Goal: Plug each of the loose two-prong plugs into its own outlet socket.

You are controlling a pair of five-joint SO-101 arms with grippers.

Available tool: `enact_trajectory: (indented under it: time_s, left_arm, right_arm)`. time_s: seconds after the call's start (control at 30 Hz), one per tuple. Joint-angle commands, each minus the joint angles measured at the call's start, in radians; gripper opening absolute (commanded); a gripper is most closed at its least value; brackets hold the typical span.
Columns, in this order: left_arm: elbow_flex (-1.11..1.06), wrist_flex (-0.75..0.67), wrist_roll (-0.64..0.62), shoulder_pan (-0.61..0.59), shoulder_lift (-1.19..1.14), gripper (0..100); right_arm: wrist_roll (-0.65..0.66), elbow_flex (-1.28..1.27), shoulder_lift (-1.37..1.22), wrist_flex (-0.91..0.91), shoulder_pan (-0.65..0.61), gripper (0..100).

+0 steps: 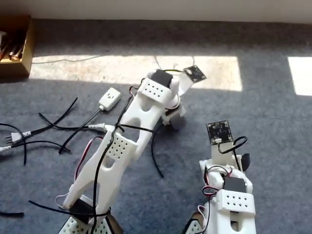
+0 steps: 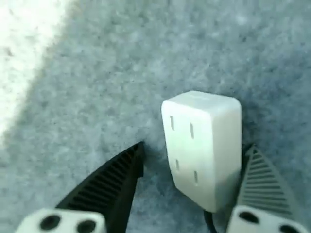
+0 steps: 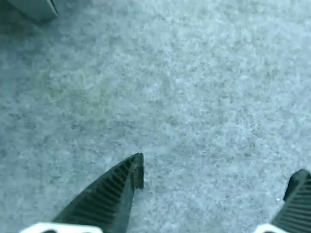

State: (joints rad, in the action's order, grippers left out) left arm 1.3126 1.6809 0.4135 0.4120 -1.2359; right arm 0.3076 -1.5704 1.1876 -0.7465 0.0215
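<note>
The left gripper (image 2: pixel 194 148) is standing wide open around a white outlet block (image 2: pixel 201 141) and gripping nothing. One finger (image 2: pixel 257 179) is sitting just beside the block, and the other is standing apart from its slotted face. The block is lying near the middle of the grey carpet (image 1: pixel 273 122), its long axis running away from the wrist. The right gripper (image 3: pixel 219 165) is hanging wide open over bare carpet, holding nothing. A loose plug (image 1: pixel 14 138) is lying by the carpet's left edge, well apart from both grippers; the left arm looks nearer. A second outlet block (image 1: pixel 109 99) is lying between.
</note>
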Motion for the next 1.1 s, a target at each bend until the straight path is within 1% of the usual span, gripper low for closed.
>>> enact_trajectory:
  time_s: [0.0,0.03,0.17,0.2,0.23,0.37,0.47,0.53,0.57,0.67,0.8,0.9,1.07]
  left_arm:
    - [0.012,0.002,0.02,0.016,-0.005,28]
    - [0.013,0.0,0.02,0.015,-0.002,24]
    - [0.013,0.0,0.025,0.013,0.036,2]
    - [0.013,0.008,0.025,0.013,0.051,0]
    - [0.013,0.026,0.025,0.013,0.073,2]
    - [0.005,0.083,0.084,-0.008,0.2,1]
    - [0.004,0.087,0.084,-0.068,0.306,0]
    - [0.002,0.089,0.095,-0.133,0.377,0]
    - [0.001,0.091,0.12,-0.17,0.412,0]
    - [-0.071,0.092,0.235,-0.308,0.536,0]
    - [-0.199,0.087,0.388,-0.526,0.739,0]
    - [-0.254,0.087,0.499,-0.684,0.875,0]
    - [-0.355,0.087,0.779,-0.897,1.079,0]
  right_arm:
    - [0.009,0.004,0.016,-0.001,-0.008,42.9]
    - [0.009,0.004,0.016,-0.001,-0.008,42.9]
    - [0.009,0.004,0.016,-0.001,-0.008,42.9]
    - [0.009,0.004,0.016,-0.001,-0.008,42.9]
    - [0.009,0.004,0.016,-0.001,-0.008,42.9]
    - [0.009,0.004,0.016,-0.001,-0.008,42.9]
    - [0.009,0.004,0.016,-0.001,-0.008,42.9]
    - [0.009,0.004,0.016,-0.001,-0.008,42.9]
    - [0.009,0.004,0.016,-0.001,-0.008,42.9]
    - [0.009,0.004,0.016,-0.001,-0.008,42.9]
    - [0.009,0.004,0.016,-0.001,-0.008,42.9]
    - [0.009,0.004,0.016,-0.001,-0.008,42.9]
    - [0.009,0.004,0.016,-0.001,-0.008,42.9]
